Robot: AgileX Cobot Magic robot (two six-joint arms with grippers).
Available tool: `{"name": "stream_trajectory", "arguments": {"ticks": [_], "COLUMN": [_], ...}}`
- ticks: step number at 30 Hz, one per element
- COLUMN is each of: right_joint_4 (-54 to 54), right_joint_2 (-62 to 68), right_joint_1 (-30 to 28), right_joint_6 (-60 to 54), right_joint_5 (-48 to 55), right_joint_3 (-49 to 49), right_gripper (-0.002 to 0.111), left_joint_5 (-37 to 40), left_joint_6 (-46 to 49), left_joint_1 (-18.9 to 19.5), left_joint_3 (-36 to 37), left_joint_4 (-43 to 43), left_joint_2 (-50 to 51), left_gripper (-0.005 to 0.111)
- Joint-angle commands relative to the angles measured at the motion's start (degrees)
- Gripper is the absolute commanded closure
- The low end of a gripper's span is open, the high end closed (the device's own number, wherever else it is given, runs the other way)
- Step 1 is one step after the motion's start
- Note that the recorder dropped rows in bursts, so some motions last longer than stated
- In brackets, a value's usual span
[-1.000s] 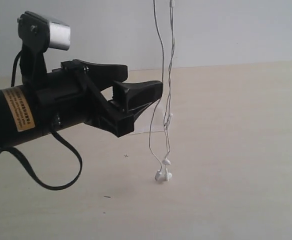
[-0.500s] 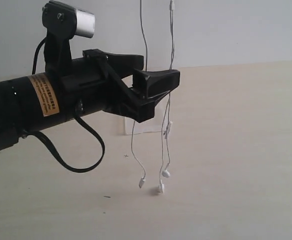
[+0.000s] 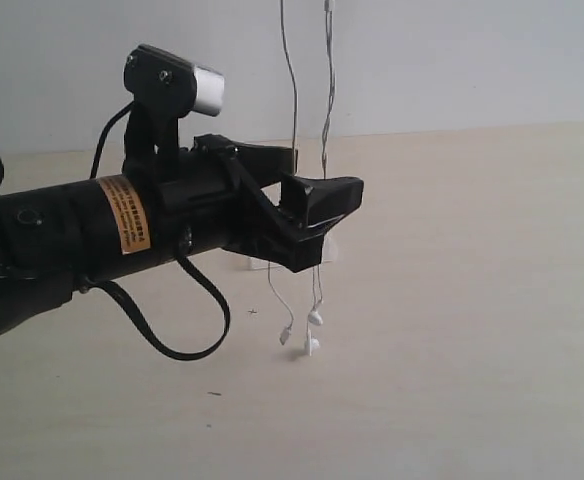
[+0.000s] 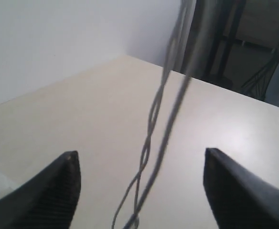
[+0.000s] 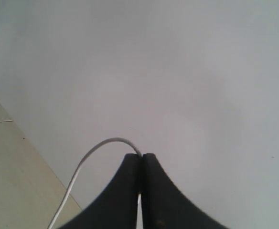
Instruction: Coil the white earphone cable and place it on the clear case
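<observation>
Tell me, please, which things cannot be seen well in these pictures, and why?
- The case: exterior view, mostly hidden behind the left gripper.
- The cable, top end: exterior view, cut off by the upper edge; what holds it is unseen there.
- The cable, strands: left wrist view, blurred, cannot be counted.
- The earbuds: exterior view, too small to count.

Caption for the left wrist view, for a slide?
Open left gripper straddles the hanging earphone cable above the table.

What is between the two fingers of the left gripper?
Only the white earphone cable hangs there, touching neither side, as the left wrist view shows.
</observation>
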Motion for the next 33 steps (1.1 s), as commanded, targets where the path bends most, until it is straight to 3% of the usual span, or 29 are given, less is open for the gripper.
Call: {"name": "stream_trajectory", "arguments": {"ticks": [1, 7, 14, 21, 31, 33], "right_joint_4": [0.0, 0.0, 0.0, 0.0, 0.0, 0.0], "right_joint_2": [-0.7, -0.7, -0.7, -0.8, -0.8, -0.8], "right_joint_1": [0.1, 0.1, 0.1, 0.1, 0.1, 0.1], "right_joint_6": [0.3, 0.3, 0.3, 0.3, 0.3, 0.3], "right_joint_5": [-1.1, -1.0, -1.0, -1.0, -1.0, -1.0], "right_joint_3": [-0.5, -0.5, -0.5, -0.5, -0.5, -0.5], "right_gripper": [0.108, 0.108, 0.108, 0.108, 0.108, 0.108], "left_joint_5": [-0.4, -1.4, -3.1, -2.6, -2.5, -2.5], "left_joint_6": [1.4, 2.0, 2.0, 2.0, 2.0, 2.0], "left_joint_1": [-0.2, -0.2, -0.2, -0.2, -0.2, -0.2], "left_joint_3": [-0.2, -0.2, -0.7, -1.6, -1.6, -1.6], "left_joint_4": [-0.4, -2.2, -2.2, -2.2, -1.9, -2.1], "left_joint_2": [0.8, 0.8, 0.8, 0.8, 0.8, 0.8], "left_gripper": [0.051, 0.043, 0.045, 0.063, 0.065, 0.074]}}
